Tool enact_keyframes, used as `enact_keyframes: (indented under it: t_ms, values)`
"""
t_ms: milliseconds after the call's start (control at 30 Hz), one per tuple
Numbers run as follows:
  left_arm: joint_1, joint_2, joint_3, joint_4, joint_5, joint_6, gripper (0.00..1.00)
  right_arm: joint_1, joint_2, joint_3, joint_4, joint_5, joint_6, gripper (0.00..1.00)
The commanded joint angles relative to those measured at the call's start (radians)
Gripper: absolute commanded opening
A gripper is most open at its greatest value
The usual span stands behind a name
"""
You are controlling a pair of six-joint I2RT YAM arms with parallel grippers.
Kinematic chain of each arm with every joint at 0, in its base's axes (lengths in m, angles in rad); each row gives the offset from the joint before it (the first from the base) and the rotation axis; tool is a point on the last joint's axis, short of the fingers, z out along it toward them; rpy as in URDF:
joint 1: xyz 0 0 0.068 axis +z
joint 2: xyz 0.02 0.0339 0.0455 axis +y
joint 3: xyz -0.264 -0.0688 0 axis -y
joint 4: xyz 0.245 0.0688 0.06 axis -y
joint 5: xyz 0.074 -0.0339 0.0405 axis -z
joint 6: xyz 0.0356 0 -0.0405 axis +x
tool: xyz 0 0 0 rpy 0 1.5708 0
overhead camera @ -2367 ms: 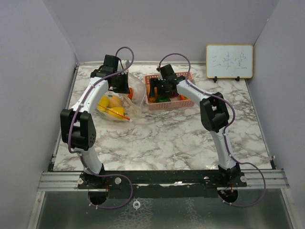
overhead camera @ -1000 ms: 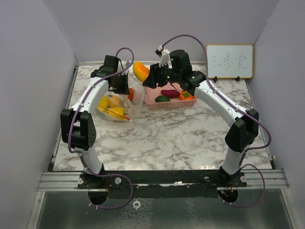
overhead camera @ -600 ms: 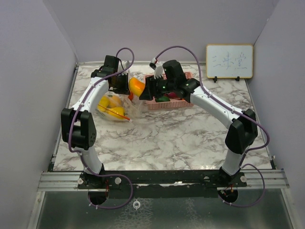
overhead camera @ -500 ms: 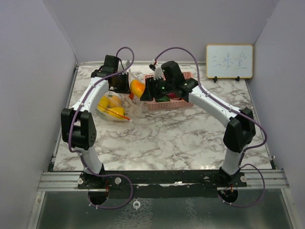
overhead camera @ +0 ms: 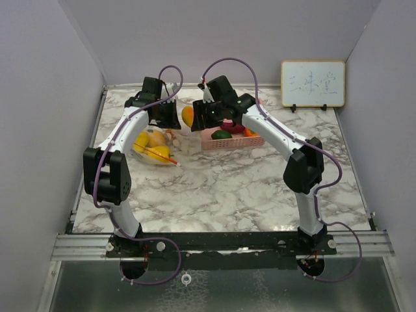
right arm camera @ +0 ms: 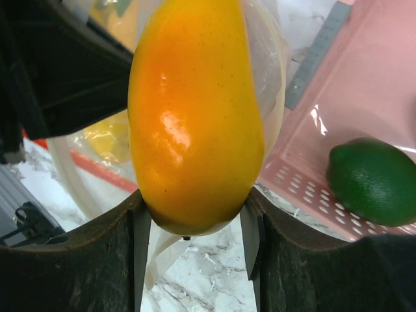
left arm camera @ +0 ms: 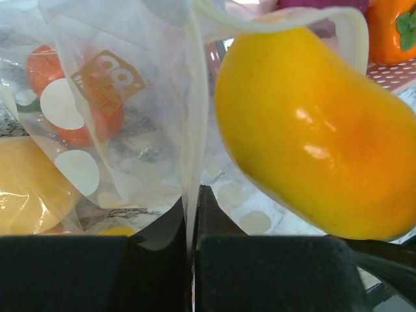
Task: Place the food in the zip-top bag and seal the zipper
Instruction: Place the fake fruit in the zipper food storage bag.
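While my left hand (left arm camera: 192, 218) pinches the bag (left arm camera: 117, 130) by its rim, holding the mouth open, my right hand (right arm camera: 195, 221) clamps the mango (right arm camera: 195, 117) at that mouth, long axis pointing out past my fingers, bag lying leftward.

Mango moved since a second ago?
Yes. In the top view the mango, shut in the right gripper, has come down from above the far-left corner of the pink basket to beside its left wall, at the mouth of the bag.
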Motion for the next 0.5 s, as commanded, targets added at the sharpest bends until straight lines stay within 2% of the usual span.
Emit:
enact_keyframes:
  t_ms: [0, 133, 233, 267, 367, 467]
  values:
    - [-0.007, -0.059, -0.024, 0.025, 0.038, -0.009, 0.0, 0.003, 0.014, 0.095, -0.068, 0.06, -0.01, 0.6]
    - [-0.007, -0.059, -0.033, 0.03, 0.037, -0.008, 0.0, 0.003, -0.021, 0.095, -0.041, 0.039, -0.021, 0.82]
    - [-0.007, -0.051, -0.035, 0.032, 0.033, -0.006, 0.0, 0.003, -0.056, 0.082, -0.024, 0.041, -0.033, 0.86]
    - [-0.007, -0.048, -0.034, 0.031, 0.032, -0.004, 0.0, 0.003, -0.072, 0.07, -0.02, 0.066, -0.033, 0.92]
    - [-0.007, -0.043, -0.022, 0.018, 0.02, 0.007, 0.0, -0.009, -0.131, 0.016, -0.006, 0.199, -0.027, 0.98]
    - [-0.007, -0.043, -0.004, 0.0, 0.004, 0.018, 0.0, -0.071, -0.169, -0.042, -0.008, 0.26, 0.001, 0.98]
